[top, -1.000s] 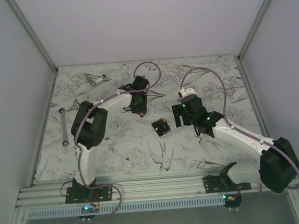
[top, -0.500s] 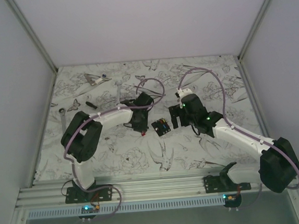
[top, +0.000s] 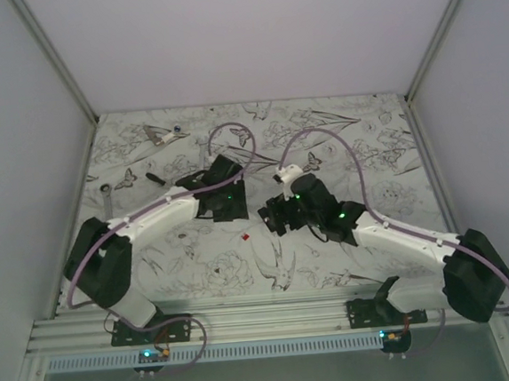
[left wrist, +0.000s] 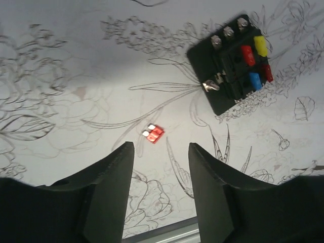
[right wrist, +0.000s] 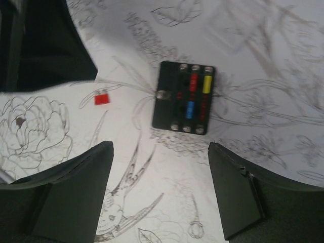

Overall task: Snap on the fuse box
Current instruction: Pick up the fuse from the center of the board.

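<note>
Lying just ahead of the right tool (right wrist: 158, 152), its jaws wide and empty, is the fuse box (right wrist: 183, 97).

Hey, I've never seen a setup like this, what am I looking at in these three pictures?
Two robot arms are bolted at the near edge of a flower-patterned table. The overhead picture looks down from above and behind them; the other two come from a camera on each wrist, looking down at the table. On the table lie a small black fuse box with coloured fuses and, apart from it, a loose red fuse. The left end effector and right end effector are both open, holding nothing.
</note>
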Controlling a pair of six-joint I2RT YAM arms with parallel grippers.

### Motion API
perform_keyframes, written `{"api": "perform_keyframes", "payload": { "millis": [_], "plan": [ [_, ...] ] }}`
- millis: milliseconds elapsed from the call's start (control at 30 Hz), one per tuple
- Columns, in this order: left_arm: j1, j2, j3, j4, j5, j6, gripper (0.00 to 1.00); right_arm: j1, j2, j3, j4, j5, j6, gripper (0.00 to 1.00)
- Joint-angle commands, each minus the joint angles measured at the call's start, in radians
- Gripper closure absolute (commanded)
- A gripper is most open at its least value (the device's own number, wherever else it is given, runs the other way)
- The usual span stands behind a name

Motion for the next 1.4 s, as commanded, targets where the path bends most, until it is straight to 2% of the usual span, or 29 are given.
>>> {"api": "perform_keyframes", "payload": {
  "millis": [0, 267, 400, 633, 900, 1167, 1367],
  "plan": [
    [0.086, -0.077, -0.112, 0.008, 0.059, -0.025, 0.45, 0.078, 0.099, 0.048, 0.066, -0.031, -0.027, 0.20],
    [0.283, -0.265, -0.322, 0.058, 0.150, -0.037, 0.26, 0.176, 0.356, 0.230, -0.046, -0.020, -0.041, 0.26],
    [0.386, -0.330, -0.391, 0.070, 0.210, -0.041, 0.17, 0.204, 0.460, 0.301, -0.076, -0.015, -0.033, 0.33],
    [0.530, -0.451, -0.487, 0.096, 0.276, -0.067, 0.08, 0.244, 0.604, 0.440, -0.172, 0.031, -0.022, 0.46],
    [0.593, -0.501, -0.528, 0.101, 0.286, -0.072, 0.00, 0.257, 0.721, 0.574, -0.312, 0.079, 0.000, 0.52],
    [0.608, -0.520, -0.540, 0.101, 0.298, -0.066, 0.00, 0.259, 0.787, 0.632, -0.364, 0.079, 0.020, 0.61],
    [0.608, -0.533, -0.544, 0.105, 0.314, -0.066, 0.00, 0.259, 0.785, 0.642, -0.441, 0.100, 0.027, 0.73]
  ]
}}
